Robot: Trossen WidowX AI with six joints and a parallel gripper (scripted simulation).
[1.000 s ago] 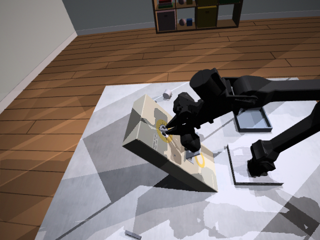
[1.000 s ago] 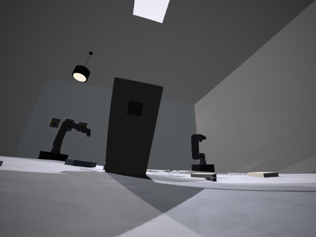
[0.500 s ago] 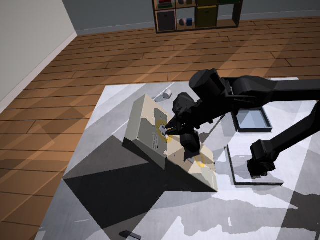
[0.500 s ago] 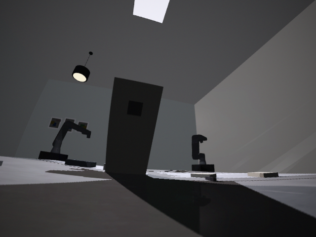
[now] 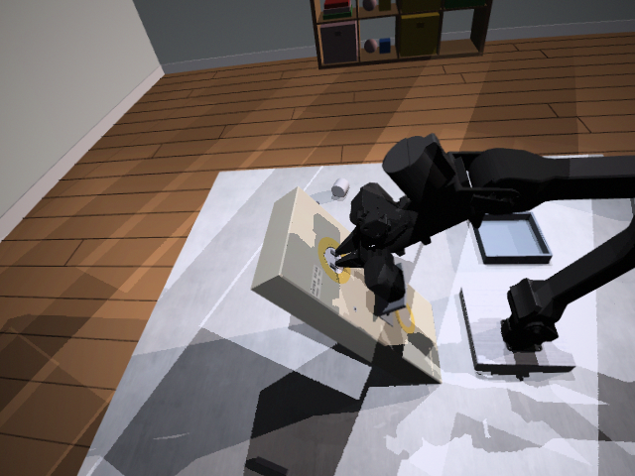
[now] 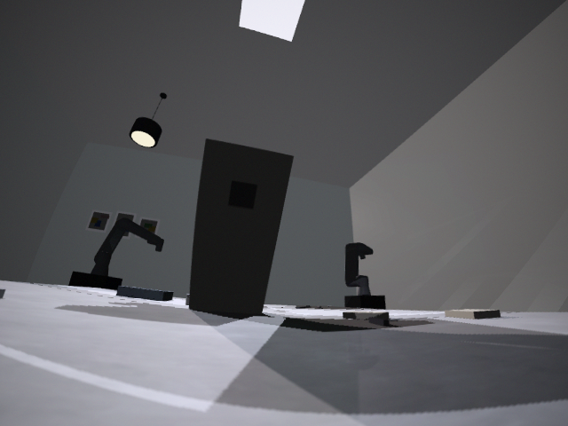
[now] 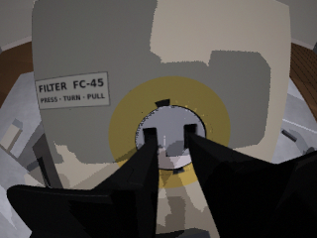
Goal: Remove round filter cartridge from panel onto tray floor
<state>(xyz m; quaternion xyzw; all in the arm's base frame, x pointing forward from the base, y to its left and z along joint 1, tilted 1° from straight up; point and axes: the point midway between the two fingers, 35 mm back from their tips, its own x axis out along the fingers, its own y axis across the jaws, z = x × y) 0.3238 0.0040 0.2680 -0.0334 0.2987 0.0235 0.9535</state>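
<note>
The round pale filter cartridge sits in the upper part of the tilted service panel, inside a yellow ring. In the wrist view its two dark slots lie side by side. My gripper is partly open, with one fingertip at each slot. How deep the tips reach into the slots is hidden. Nothing shows clamped between the fingers. The face looks about level with the panel. The blue-floored tray stands apart from the panel, on the right in the top view.
A second yellow ring lies low on the panel, partly behind my wrist. A small white cylinder stands behind the panel. The wrist end of a second black arm hangs over a pale plate at the right. A dark bar lies near the front.
</note>
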